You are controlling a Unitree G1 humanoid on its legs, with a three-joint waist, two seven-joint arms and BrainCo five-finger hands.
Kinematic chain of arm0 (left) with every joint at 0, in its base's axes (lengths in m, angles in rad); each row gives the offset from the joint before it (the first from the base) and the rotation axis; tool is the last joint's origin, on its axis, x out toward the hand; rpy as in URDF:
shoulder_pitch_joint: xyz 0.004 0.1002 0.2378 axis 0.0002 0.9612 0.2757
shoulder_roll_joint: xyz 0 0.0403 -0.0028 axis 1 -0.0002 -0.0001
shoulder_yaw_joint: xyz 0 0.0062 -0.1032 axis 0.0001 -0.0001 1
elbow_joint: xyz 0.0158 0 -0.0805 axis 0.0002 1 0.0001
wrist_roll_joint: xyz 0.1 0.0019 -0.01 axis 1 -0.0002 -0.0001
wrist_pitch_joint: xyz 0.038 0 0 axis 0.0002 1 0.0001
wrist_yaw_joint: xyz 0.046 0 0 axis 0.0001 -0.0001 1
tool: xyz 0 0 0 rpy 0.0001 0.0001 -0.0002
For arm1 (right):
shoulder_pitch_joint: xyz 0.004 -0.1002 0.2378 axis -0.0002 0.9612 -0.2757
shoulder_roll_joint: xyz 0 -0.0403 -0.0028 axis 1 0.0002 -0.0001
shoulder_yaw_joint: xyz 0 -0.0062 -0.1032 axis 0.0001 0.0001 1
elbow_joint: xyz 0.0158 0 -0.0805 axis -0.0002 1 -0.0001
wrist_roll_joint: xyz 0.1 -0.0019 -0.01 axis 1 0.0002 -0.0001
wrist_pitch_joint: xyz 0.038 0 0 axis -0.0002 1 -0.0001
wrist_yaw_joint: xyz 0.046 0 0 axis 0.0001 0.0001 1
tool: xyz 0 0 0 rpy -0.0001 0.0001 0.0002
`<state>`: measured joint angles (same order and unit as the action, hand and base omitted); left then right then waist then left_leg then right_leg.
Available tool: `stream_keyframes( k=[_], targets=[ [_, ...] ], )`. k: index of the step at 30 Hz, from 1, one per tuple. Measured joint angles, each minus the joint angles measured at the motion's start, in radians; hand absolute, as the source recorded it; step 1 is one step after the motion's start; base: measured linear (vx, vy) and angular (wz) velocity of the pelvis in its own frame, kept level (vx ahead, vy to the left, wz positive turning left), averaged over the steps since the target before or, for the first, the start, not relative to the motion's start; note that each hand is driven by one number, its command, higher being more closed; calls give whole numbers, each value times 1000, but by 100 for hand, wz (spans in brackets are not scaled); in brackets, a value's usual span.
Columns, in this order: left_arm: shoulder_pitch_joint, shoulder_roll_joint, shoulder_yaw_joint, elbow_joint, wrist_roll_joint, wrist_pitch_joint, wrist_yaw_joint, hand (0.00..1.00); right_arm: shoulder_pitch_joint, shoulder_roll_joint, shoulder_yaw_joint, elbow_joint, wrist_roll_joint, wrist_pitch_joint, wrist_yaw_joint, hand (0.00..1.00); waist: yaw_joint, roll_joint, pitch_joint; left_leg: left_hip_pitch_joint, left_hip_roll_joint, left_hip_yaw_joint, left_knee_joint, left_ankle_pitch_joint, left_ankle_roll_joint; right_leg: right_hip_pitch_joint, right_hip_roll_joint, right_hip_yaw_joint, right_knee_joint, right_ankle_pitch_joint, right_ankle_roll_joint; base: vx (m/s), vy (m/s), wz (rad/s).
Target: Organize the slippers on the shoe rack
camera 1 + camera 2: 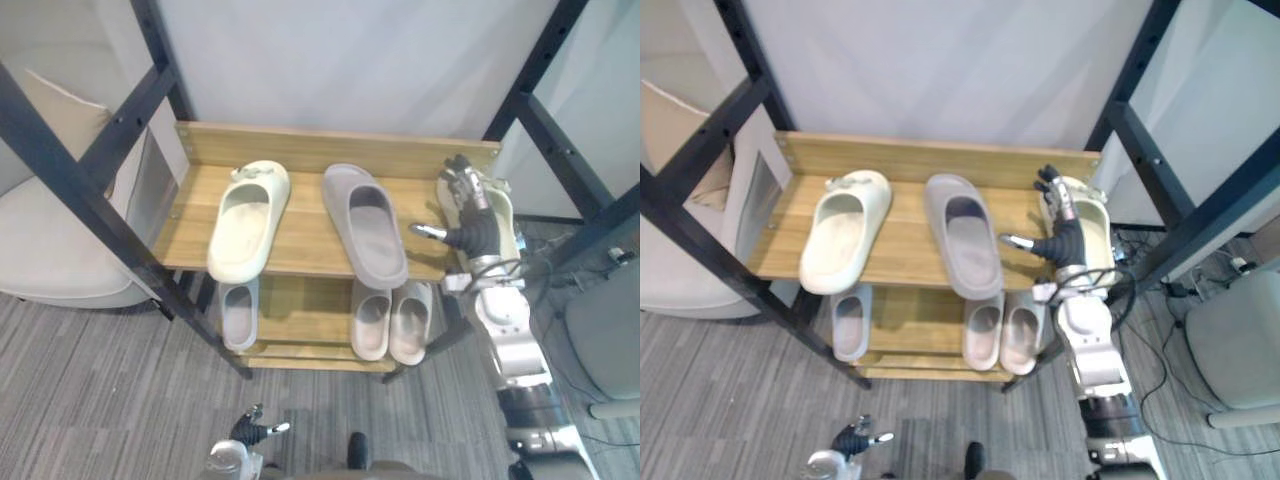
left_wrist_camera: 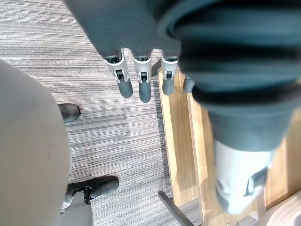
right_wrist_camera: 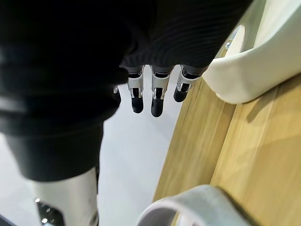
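Note:
The wooden shoe rack [image 1: 310, 148] has three shelves. On the top shelf lie a cream slipper [image 1: 248, 218] at the left, a grey slipper [image 1: 365, 222] in the middle and another cream slipper [image 1: 503, 212] at the right end. My right hand [image 1: 468, 218] is open over the inner edge of that right slipper [image 3: 263, 61], fingers straight and pointing at the back board, with the grey slipper [image 3: 197, 207] on its other side. The middle shelf holds a grey slipper [image 1: 238, 312] and two beige slippers [image 1: 371, 318]. My left hand [image 1: 250, 432] hangs open low in front of the rack.
Black metal frame posts [image 1: 70, 180] cross in front of the rack's left side and stand at its right [image 1: 540, 110]. A white armchair [image 1: 50, 250] is at the left and a grey seat [image 1: 610, 340] at the right. Grey carpet [image 1: 120, 400] lies in front.

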<state>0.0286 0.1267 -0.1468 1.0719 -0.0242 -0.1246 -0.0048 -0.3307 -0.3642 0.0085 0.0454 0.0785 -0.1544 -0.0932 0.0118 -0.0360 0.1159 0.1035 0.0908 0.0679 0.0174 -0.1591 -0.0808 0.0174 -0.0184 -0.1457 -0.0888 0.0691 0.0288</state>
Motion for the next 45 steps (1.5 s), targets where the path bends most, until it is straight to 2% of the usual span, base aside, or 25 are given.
stream_keyframes(
  k=[10,18,21,26,35,36,45],
  targets=[
    [0,3,0,-7,-9,0,0,0,-202,-26,37,213,-4,30,-8,0,4,-3,7,-17,-5,-14,2,4,4,-16,-5,-10,0,3,-3,9,4,2],
    [0,11,1,-35,-19,-9,1,0,-326,-30,74,344,-47,45,-10,0,29,-15,37,-28,-17,-28,3,9,12,-16,-18,-13,0,10,1,-26,12,4],
    [-1,12,1,-45,-19,-17,1,0,-340,-25,88,360,-80,47,-9,0,42,-19,43,-31,-17,-35,3,12,11,-16,-18,-18,0,10,1,-31,0,7],
    [-2,14,1,-51,-19,-17,1,0,-352,-22,87,364,-85,47,-9,0,43,-19,52,-33,-17,-49,0,16,10,-16,-19,-32,0,10,1,-8,-2,8],
    [-2,16,2,-52,-19,-17,1,0,-357,12,94,365,-158,47,-4,0,43,-24,55,-33,-17,-48,0,17,9,-14,-19,-32,0,10,1,0,0,0],
    [-2,18,2,-56,-19,-16,1,0,-362,12,101,370,-160,49,-3,100,44,-29,59,-33,-17,-48,0,19,9,-13,-19,-32,0,10,1,0,0,0],
    [-6,28,2,-60,-19,-17,1,0,-412,11,121,410,-236,50,10,100,44,-43,73,-32,-16,-56,-16,36,6,-15,-18,-37,0,10,1,-25,-4,2]
  ],
)
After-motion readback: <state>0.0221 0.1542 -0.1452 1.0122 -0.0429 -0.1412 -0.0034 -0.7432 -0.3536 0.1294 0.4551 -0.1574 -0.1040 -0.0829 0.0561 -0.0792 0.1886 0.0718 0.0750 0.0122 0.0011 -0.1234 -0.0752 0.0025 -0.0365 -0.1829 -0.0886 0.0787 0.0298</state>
